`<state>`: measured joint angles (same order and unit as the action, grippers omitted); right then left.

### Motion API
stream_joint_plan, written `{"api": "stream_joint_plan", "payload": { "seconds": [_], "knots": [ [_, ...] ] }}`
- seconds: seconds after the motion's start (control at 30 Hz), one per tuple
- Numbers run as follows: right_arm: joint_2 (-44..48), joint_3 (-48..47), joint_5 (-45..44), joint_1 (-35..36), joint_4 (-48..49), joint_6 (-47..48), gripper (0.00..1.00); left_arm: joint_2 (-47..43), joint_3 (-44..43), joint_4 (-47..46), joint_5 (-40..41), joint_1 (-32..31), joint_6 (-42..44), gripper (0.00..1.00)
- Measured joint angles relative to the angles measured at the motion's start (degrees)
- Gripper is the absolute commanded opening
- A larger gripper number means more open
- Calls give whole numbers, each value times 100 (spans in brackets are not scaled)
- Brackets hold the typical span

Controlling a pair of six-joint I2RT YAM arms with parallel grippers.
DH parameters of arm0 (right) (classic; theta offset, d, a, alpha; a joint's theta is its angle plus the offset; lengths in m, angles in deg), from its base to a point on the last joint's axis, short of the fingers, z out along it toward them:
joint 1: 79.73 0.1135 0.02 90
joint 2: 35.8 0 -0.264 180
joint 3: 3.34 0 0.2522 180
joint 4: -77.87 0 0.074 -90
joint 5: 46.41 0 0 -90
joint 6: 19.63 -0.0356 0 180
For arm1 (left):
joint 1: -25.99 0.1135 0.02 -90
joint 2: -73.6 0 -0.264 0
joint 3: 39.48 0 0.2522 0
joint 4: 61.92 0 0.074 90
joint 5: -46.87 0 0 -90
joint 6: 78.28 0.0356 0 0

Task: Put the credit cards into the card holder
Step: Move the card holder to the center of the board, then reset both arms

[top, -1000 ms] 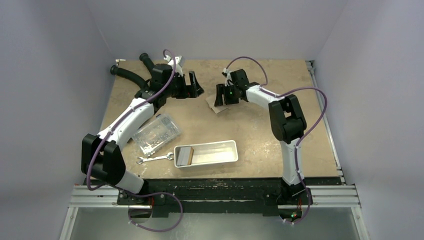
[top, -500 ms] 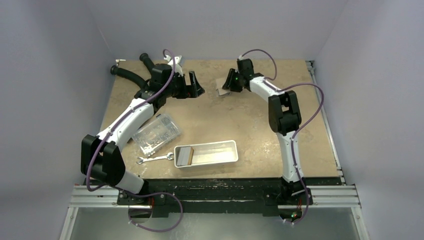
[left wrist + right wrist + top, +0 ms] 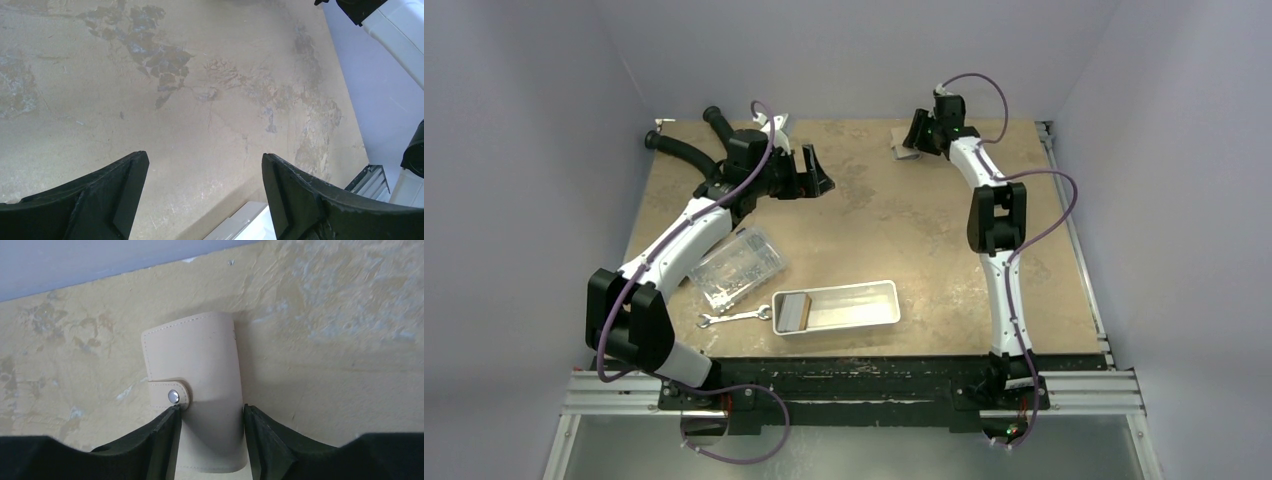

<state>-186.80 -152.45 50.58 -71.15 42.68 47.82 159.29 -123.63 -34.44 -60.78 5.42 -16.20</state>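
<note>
Beige stitched card holder point(image 3: 200, 360), folded and snapped closed

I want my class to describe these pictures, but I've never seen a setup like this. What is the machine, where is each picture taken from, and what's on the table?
The machine is two robot arms, a left arm and a right arm, bolted to the near edge of a table. The wide picture looks down from above; the other two come from cameras on each wrist. The left gripper is open and empty. The right gripper, near the far edge, pinches a beige card holder, snapped shut. On the table lie a white tray with cards in its left end, a silver wrench and a clear plastic box.
</note>
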Motion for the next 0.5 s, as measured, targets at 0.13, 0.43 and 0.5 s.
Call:
{"api": "stream_joint_plan", "payload": {
  "seconds": [0.13, 0.43, 0.5],
  "knots": [
    [-155, -354, -33, -50, -68, 214, 94, 0, 2, -37, 0, 0, 0, 90],
    [697, -411, -656, -61, -927, 365, 99, 0, 2, -46, 98, 2, 11, 90],
    [1600, 234, -914, -35, -1176, 352, 99, -24, 17, -68, 151, 2, 46, 90]
  ]
}}
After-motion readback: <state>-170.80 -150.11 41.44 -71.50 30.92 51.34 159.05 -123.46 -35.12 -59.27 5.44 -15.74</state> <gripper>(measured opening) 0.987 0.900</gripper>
